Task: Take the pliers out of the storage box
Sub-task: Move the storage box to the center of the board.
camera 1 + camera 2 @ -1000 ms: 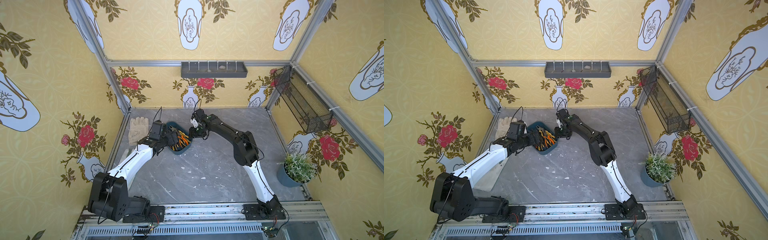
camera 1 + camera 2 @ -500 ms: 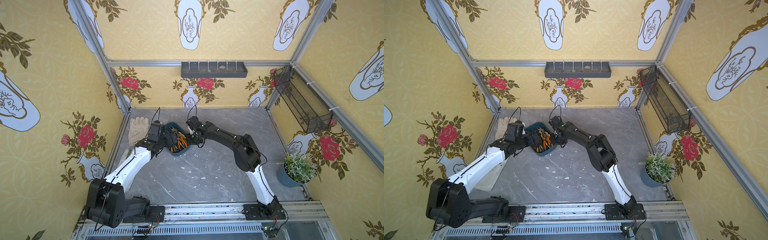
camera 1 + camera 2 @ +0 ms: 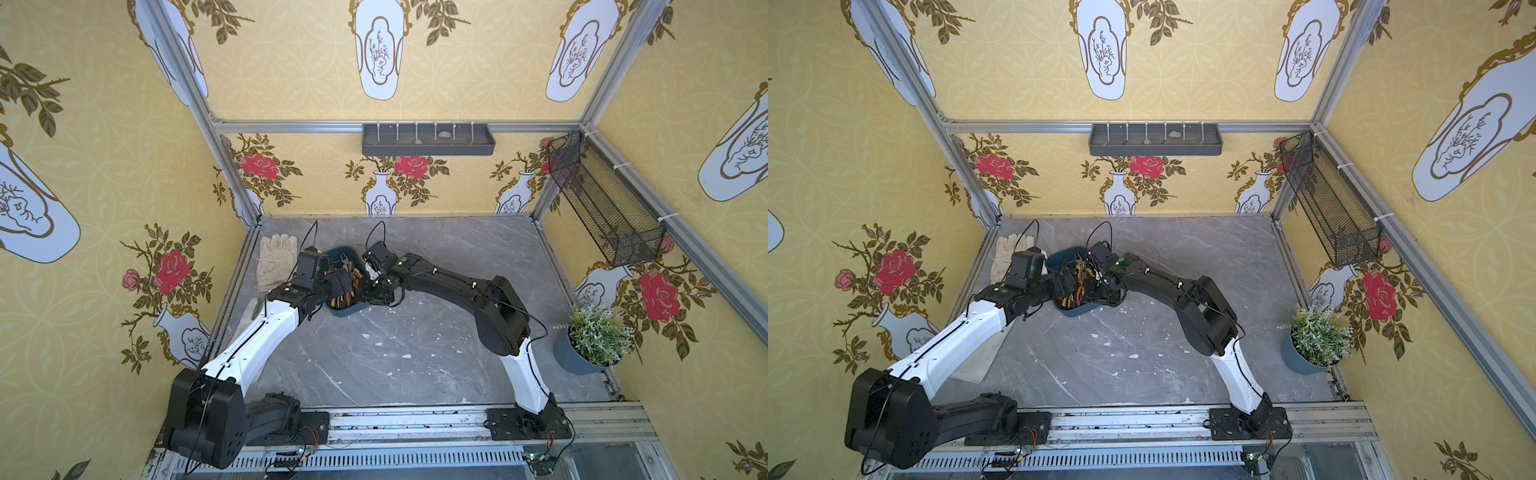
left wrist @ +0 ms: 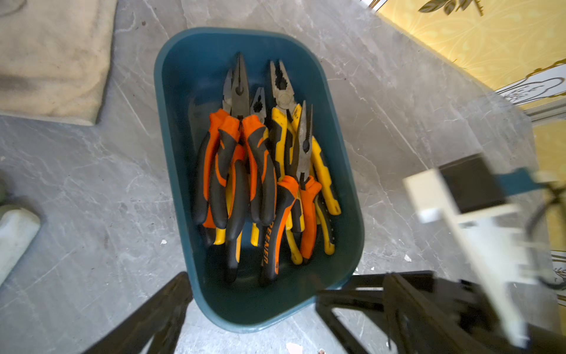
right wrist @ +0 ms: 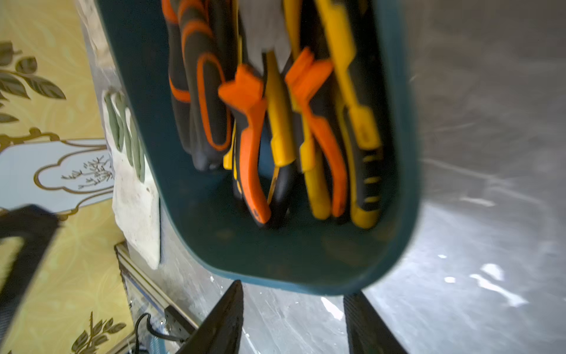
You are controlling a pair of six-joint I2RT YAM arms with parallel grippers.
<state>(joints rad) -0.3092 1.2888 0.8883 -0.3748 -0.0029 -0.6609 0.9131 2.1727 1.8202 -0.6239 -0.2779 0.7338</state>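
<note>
Left claw (image 4: 251, 288) and right claw (image 5: 294, 291) both gape empty at one storage box (image 4: 174, 128) of piled pliers (image 4: 245, 171), five heads visible.

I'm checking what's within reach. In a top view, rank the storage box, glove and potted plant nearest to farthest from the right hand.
1. The storage box: its near end sits right at the right hand.
2. The glove: beyond the box, by the left wall.
3. The potted plant: far off, against the right wall.
</note>
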